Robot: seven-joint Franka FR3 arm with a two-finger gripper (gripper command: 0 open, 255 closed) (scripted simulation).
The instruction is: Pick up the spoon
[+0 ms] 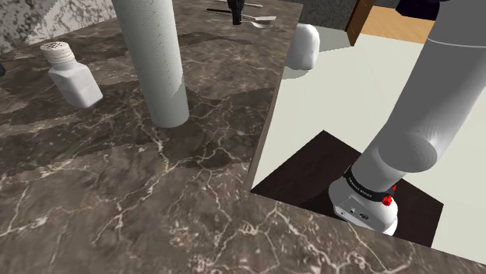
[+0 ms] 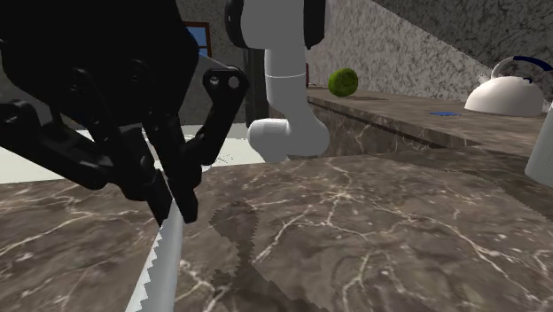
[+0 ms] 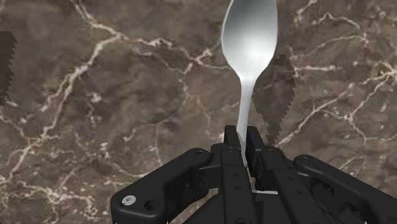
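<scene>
Clearly, my claw (image 3: 243,135) is closed on the handle of the spoon (image 3: 250,32). Its shadow falls beside it on the counter (image 3: 95,95).

Spoon (image 3: 249,44) — glossy silver, handle clasped in the gripper (image 3: 244,135), bowl pointing away — held above the dark marbled countertop (image 3: 95,127).

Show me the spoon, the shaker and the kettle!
spoon (image 3: 250,38): wrist view, on its shiny bowl.
shaker (image 1: 76,84): shoulder view, on its white body.
kettle (image 2: 505,97): second exterior view, on its white belly.
</scene>
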